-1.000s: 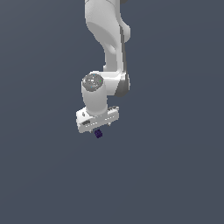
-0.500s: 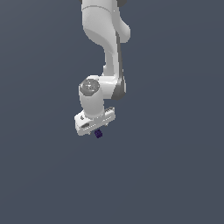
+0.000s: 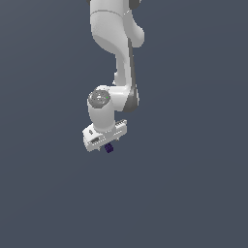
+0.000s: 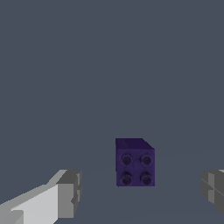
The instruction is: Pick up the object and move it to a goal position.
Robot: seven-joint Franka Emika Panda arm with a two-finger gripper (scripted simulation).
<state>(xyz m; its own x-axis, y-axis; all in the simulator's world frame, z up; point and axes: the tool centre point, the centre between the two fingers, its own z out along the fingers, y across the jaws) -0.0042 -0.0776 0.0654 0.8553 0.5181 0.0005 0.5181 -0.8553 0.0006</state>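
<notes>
The object, a tiny dark purple cube (image 4: 134, 162) with four studs on one face, sits between my two grey fingertips in the wrist view. There is a clear gap on each side of it. My gripper (image 4: 140, 192) is open and touches nothing; one fingertip (image 4: 68, 192) and the other (image 4: 213, 189) stand wide apart. In the exterior view the cube (image 3: 109, 148) shows just below the white gripper (image 3: 107, 144), which points down over it.
The white arm (image 3: 116, 43) comes down from the top of the exterior view. A plain dark grey surface fills the rest of both views, with no other objects.
The wrist and gripper have come down a little toward the cube and shifted slightly to the exterior view's left. The cube has not moved.
</notes>
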